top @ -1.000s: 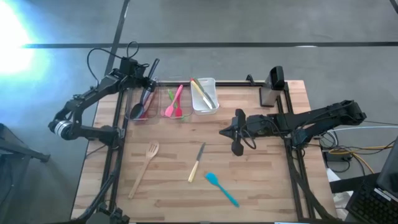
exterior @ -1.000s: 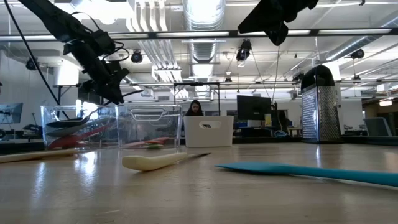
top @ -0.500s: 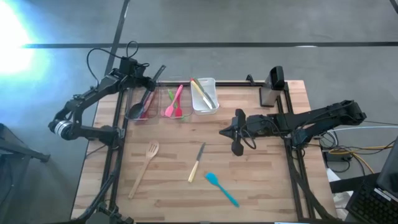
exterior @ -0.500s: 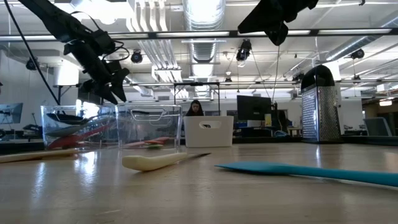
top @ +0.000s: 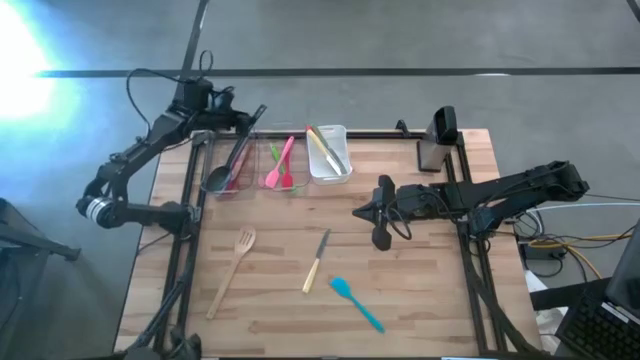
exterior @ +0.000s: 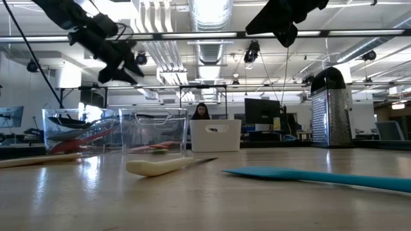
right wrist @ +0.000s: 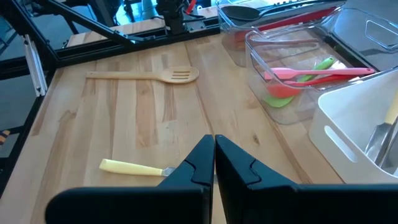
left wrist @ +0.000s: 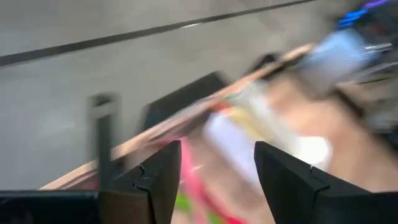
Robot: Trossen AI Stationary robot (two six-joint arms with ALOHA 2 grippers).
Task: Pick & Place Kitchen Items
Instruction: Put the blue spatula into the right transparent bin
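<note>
The wooden table (top: 400,290) carries three bins in a row along its far edge and three loose utensils nearer the front. The left arm reaches over the far left corner; the left gripper (top: 243,117) hangs above the leftmost clear bin (top: 213,172), fingers (left wrist: 283,180) spread apart and nothing between them. The right arm lies across the table's right side, with the right gripper (top: 381,237) near the table's middle, fingers (right wrist: 194,163) pressed together and grasping nothing. At the far right corner stands a metal box grater (top: 431,153). The leftmost clear bin holds a black ladle (top: 220,177) and a red utensil (top: 233,172) lying together, handles leaning toward the far rim. The middle clear bin (top: 296,183) holds a pink spatula (top: 281,162) and a green utensil (right wrist: 319,65). The white bin (top: 343,172) holds a cream-handled knife and another utensil. Loose on the table: a wooden slotted spatula (top: 232,270) at front left, a cream-handled knife (top: 316,261) near centre, and a teal spatula (top: 356,302) just beside the knife's handle end, toward the front. In the low view, a person (exterior: 201,112) sits in the room behind the table.
</note>
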